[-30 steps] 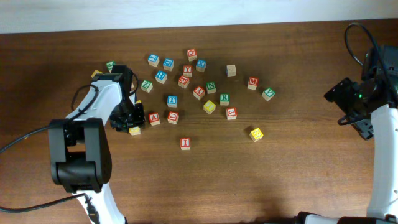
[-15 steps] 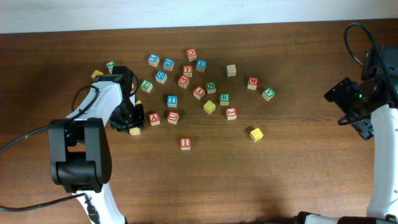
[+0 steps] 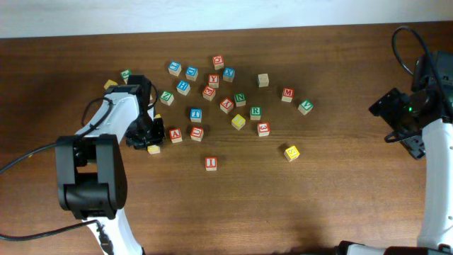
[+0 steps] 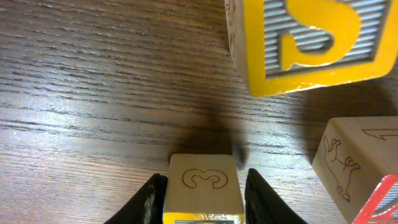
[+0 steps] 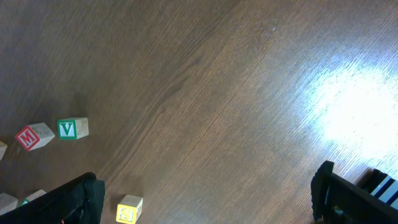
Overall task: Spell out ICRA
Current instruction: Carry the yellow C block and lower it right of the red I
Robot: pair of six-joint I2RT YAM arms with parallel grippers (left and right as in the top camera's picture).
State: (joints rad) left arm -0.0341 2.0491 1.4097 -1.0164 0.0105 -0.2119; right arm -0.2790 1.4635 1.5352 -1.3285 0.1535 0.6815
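My left gripper (image 3: 144,137) (image 4: 202,190) is low on the table at the left of the block cluster. It is shut on a small wooden block with a yellow face (image 4: 202,180); the engraved mark on its top is a 3. A yellow S block (image 4: 298,37) and a red-edged block (image 4: 357,168) lie just beyond it. The red I block (image 3: 210,163) lies alone in front of the cluster. The red A block (image 3: 175,134) and the green R block (image 3: 255,112) lie in the cluster. I cannot pick out a C block. My right gripper (image 3: 398,125) (image 5: 208,199) is open and empty at the far right.
Several more letter blocks are scattered across the back middle of the table, among them a red M (image 3: 287,93) (image 5: 28,137), a green V (image 3: 305,106) (image 5: 71,128) and a yellow block (image 3: 291,151) (image 5: 127,211). A yellow block (image 3: 110,84) and a green block (image 3: 125,74) sit behind the left arm.
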